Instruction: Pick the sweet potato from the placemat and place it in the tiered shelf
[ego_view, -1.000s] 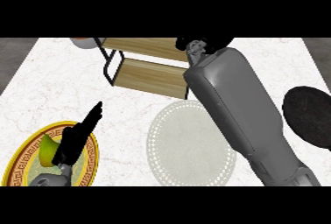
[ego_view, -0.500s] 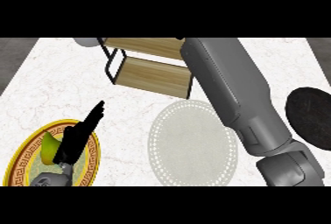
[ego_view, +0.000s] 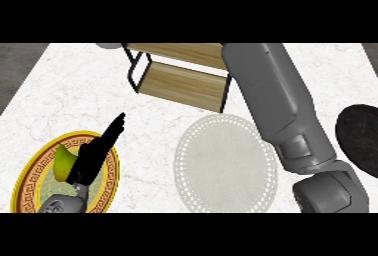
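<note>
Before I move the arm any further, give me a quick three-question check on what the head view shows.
1. True or false: a sweet potato lies on the round white placemat.
2. The black left hand, fingers straight, shows over: A) the yellow-rimmed round plate; B) the placemat; C) the dark round disc at the right edge.
3. The grey right forearm runs up beside the wooden black-framed tiered shelf. Does its hand show in this view?

Key: 1 false, the placemat shows bare; 2 A; 3 no, the forearm leaves the view at the top before the hand.
</note>
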